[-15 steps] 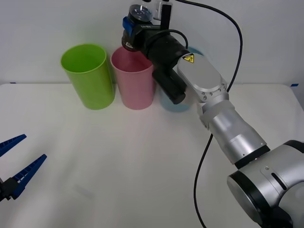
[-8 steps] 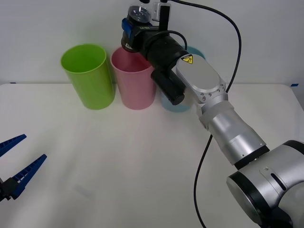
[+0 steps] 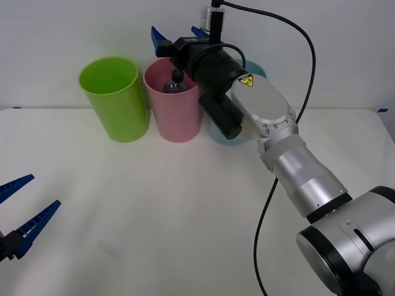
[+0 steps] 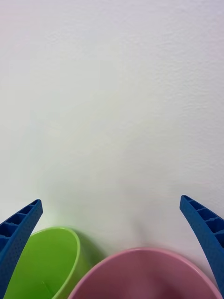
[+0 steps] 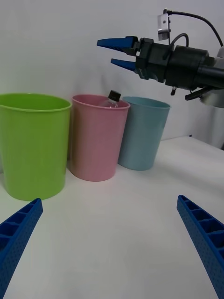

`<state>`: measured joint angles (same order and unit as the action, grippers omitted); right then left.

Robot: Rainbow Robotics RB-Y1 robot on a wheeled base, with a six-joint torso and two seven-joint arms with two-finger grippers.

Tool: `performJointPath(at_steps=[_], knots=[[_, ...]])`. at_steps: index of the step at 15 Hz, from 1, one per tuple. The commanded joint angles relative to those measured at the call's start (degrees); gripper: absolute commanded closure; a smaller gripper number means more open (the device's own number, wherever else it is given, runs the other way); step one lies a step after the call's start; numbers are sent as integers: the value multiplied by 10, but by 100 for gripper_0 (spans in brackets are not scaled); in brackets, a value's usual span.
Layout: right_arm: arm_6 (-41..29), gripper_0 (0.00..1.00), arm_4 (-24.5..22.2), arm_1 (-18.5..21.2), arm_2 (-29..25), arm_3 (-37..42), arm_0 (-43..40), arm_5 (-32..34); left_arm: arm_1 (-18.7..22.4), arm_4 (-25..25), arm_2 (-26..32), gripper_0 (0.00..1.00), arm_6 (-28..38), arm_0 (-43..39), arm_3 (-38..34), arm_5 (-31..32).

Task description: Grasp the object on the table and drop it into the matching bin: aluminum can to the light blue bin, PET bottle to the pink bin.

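Hovering right end effector point(image 3: 179, 34) spread wide (empty), PET bottle point(image 3: 173, 85) inside pink bin point(image 3: 178, 117)

Small clear bottle point(image 3: 173, 84) with black cap sits tilted inside the pink bin point(image 3: 174, 114), cap just above the rim; light blue bin point(image 5: 141, 132) stands beside it.

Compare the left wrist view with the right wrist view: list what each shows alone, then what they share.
Left wrist view alone: the PET bottle poking from the pink bin, the light blue bin, the table and the open right tool above the bins. Right wrist view alone: nothing apart from a close look at the wall past its own fingers. Both: pink bin and lime green bin.
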<state>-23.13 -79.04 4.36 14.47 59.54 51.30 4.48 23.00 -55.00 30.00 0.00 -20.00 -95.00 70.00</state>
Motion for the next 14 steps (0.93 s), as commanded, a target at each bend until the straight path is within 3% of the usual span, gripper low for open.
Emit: performJointPath(at_steps=[1,7,14], knots=[[0,0,-1,25,16,50,-37,1,0,0,0,0,0,0,0,0],[-6,0,4,91,60,175,-132,1,0,0,0,0,0,0,0,0],[-8,0,13,210,81,359,-283,35,0,0,0,0,0,0,0,0]])
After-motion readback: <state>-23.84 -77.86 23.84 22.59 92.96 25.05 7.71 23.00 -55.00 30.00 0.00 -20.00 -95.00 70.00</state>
